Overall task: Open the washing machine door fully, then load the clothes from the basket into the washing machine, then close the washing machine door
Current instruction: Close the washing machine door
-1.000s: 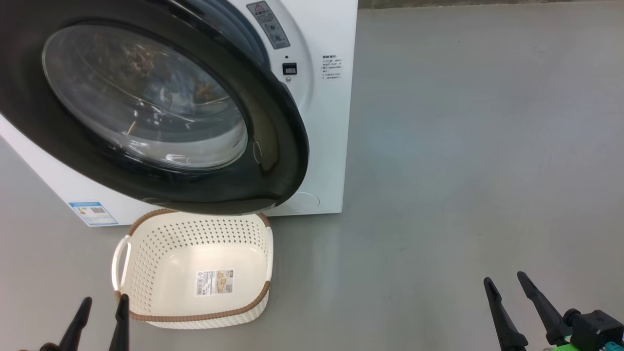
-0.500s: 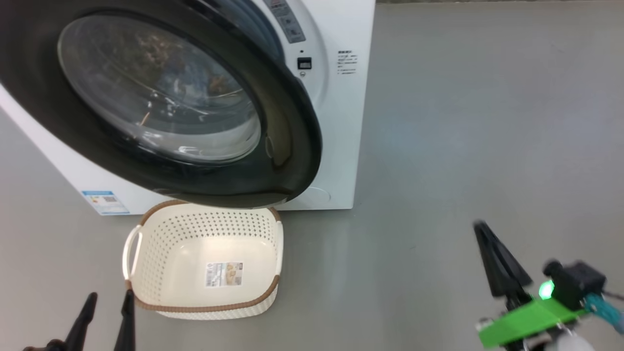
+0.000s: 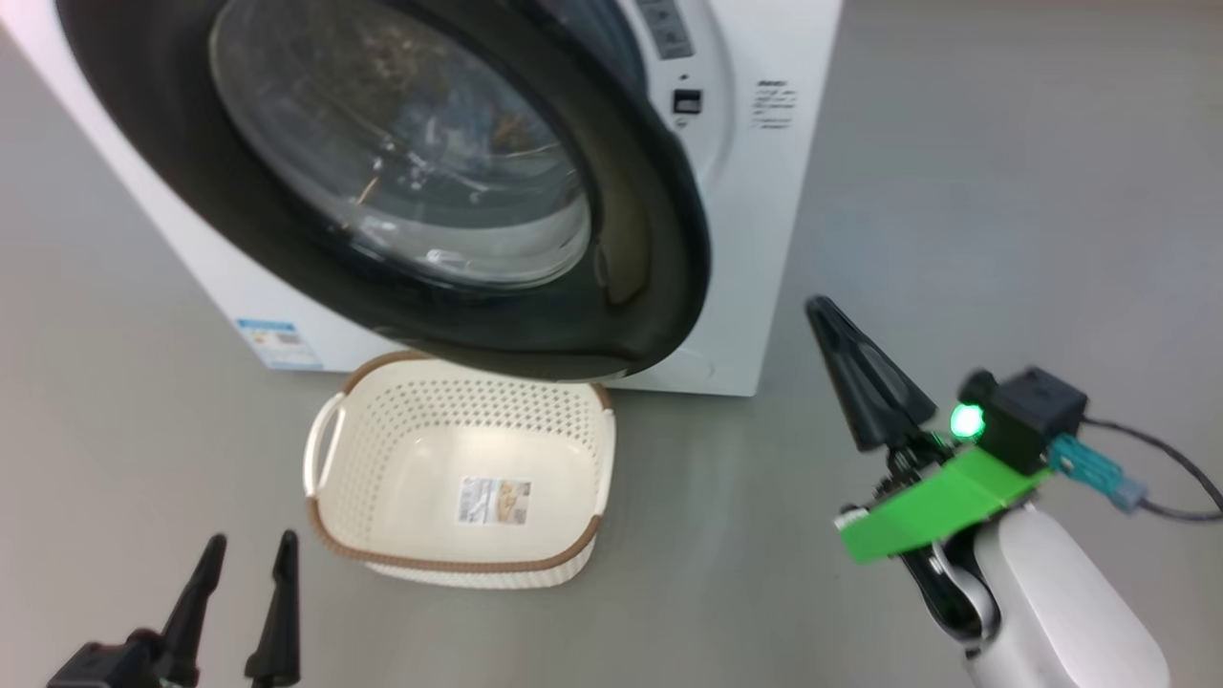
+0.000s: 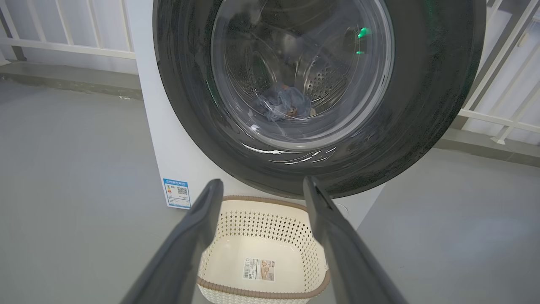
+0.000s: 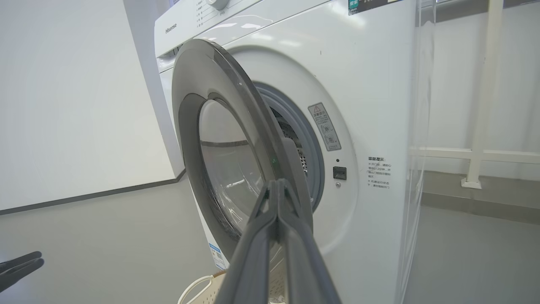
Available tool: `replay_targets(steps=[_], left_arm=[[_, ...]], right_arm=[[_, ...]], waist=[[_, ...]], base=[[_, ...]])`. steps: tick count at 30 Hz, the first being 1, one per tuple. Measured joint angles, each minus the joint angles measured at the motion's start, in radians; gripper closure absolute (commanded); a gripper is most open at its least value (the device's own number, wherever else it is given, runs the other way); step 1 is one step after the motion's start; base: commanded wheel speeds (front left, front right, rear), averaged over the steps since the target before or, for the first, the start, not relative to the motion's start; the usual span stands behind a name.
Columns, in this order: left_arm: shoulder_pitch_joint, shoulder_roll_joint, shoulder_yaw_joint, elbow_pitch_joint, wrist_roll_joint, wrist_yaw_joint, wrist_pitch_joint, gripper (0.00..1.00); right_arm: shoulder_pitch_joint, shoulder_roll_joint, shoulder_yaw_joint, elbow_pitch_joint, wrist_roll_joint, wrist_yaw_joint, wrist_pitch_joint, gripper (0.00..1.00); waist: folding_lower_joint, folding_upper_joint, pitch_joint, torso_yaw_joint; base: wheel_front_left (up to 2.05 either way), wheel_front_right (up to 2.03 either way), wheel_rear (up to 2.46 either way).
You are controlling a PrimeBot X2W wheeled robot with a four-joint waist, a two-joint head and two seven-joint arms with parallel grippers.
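Though the basket (image 3: pixel 382 459) on the floor (image 3: pixel 955 191) holds nothing but its label sticker (image 3: pixel 493 501), the clothes (image 4: pixel 282 103) lie bunched in the steel drum, seen through the glass of the washing machine door (image 3: pixel 659 239). That door stands ajar, its black rim overhanging the basket's far edge. The washing machine (image 3: pixel 764 239) reads "Hisense" (image 5: pixel 171 28) at a top corner. A grey warning label (image 5: pixel 325 126) sits by the drum seal and a blue sticker (image 3: pixel 277 342) low on the front. The left tool (image 3: pixel 252 538) hovers near the basket, fingers apart and empty. The right tool (image 3: pixel 827 315), raised on its pale forearm, points toward the door's edge, fingers pressed together on nothing.
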Motion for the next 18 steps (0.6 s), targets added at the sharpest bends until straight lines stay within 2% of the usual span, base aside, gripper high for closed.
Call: replay_targets(steps=[18], left_arm=[[-0.12,-0.042,-0.058,0.0,-0.013,0.0,0.0,0.0]], right_arm=[[-0.256,-0.009,0.112,0.2,0.037,0.0,0.0,1.0]], waist=[[0.0,0.0,0.127,0.118]], base=[[0.0,0.0,0.0]])
